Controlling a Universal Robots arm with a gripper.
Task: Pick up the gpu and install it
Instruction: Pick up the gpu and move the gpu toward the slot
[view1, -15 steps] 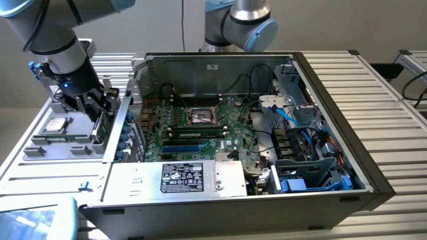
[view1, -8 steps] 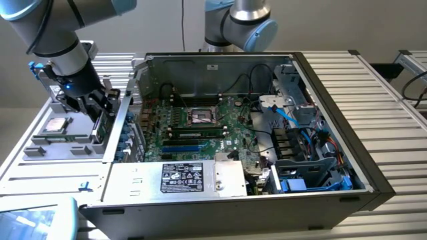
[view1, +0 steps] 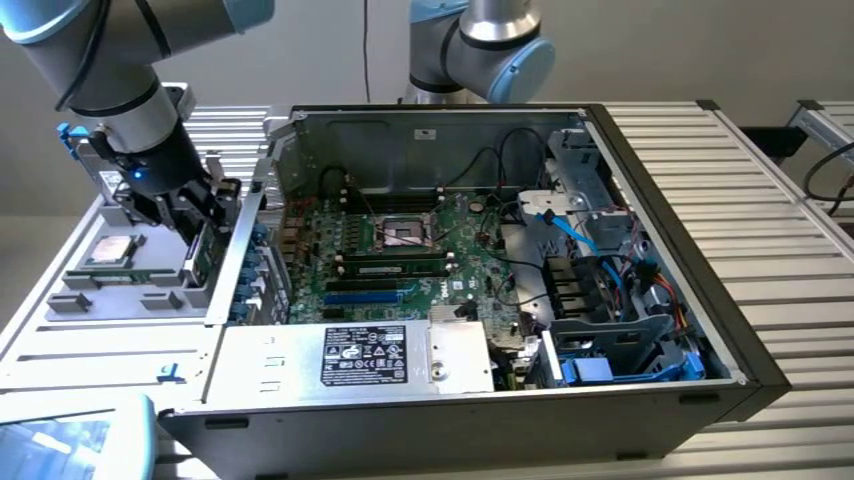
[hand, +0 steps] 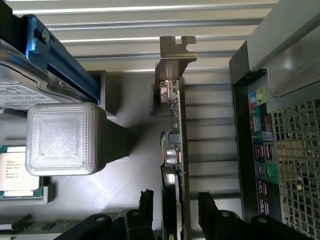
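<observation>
1. The gpu (view1: 200, 258) stands on its long edge in a slot of the grey parts tray (view1: 123, 302), just outside the computer case (view1: 667, 250) on the exterior view's left. It is not yet installed.
2. In the wrist view the gpu (hand: 175, 145) is seen edge-on as a thin upright card. Its silver end bracket (hand: 175, 52) is at the far end from the claw.
3. The claw (view1: 191, 218) hangs over the tray on the arm (view1: 114, 100). It is released and holds nothing.
4. In the wrist view the claw (hand: 176, 200) straddles the card. One of its black fingers (hand: 146, 200) stands on each side of the card, with a gap to it on both sides.
5. The same tray holds a processor (view1: 110, 252), which lies flat and well apart from the card.
6. The wrist view also shows a pale ribbed block (hand: 62, 137) and a drive with a white label (hand: 20, 95) on that side of the tray.
7. The case's rear port panel (hand: 262, 150) is on the card's other side.
8. Inside the open case the motherboard (view1: 400, 250) lies flat with memory sticks (view1: 390, 268) seated in it.
9. The power supply (view1: 360, 355) sits along the near wall of the case.
10. Tray and case both rest on a slatted metal tabletop (view1: 767, 180).
</observation>
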